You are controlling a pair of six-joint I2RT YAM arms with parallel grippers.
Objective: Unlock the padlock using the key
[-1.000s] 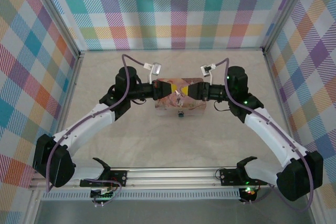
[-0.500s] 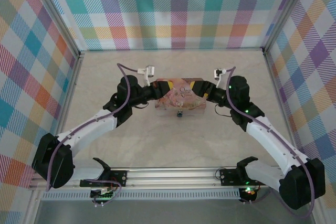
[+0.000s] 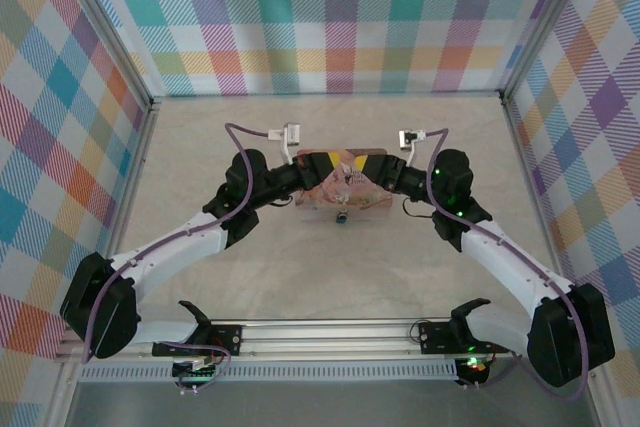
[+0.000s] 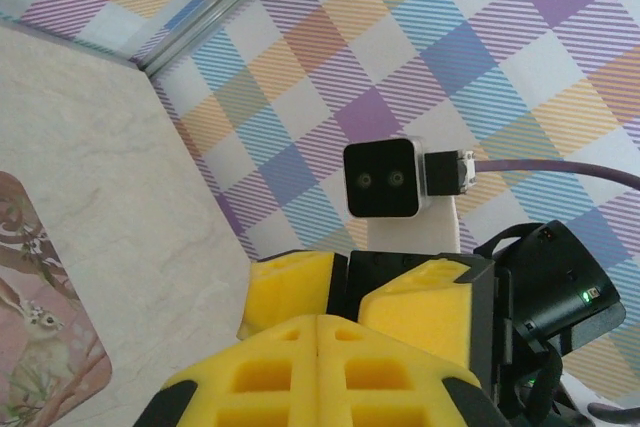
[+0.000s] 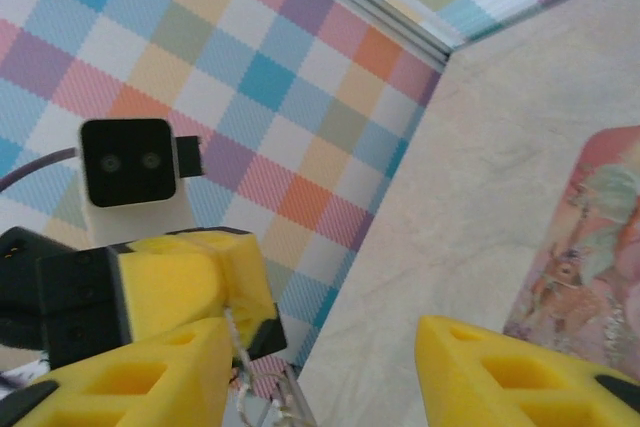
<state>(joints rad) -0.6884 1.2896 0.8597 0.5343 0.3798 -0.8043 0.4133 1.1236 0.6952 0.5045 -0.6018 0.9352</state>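
Left gripper (image 4: pixel 318 362) is fully closed: in its own wrist view you see the two yellow fingers (image 4: pixel 260 377) pressed together along one seam. From the right wrist view, note a thin dull-metal sliver that appears to be the key (image 5: pixel 246 372). It projects downward from the left fingertips, and it is too small for you to read its orientation.

Right gripper (image 5: pixel 320 377) is open. Its yellow fingers (image 5: pixel 500 372) stand well apart, and nothing is clamped between them. The key hangs just beside the left-hand one of these fingers; you cannot tell whether they touch.

Refer to the overhead view for layout:

1. The pink tin (image 3: pixel 345 199) lies flat on the table (image 3: pixel 330 277), midway between the two arms.
2. The padlock (image 3: pixel 341 217) sits at the middle of the tin's near edge, on the side facing the arm bases. It appears as a small dark bluish speck.
3. Both grippers are over the far half of the tin, tips facing each other and close together, the left arm reaching in from the left and the right arm from the right.
4. The padlock is apart from both grippers, nearer to you than either.

Each wrist view looks straight at the opposite gripper, with the opposite wrist camera (image 4: pixel 383 178) mounted above it, against the plaid wall (image 4: pixel 480 57).
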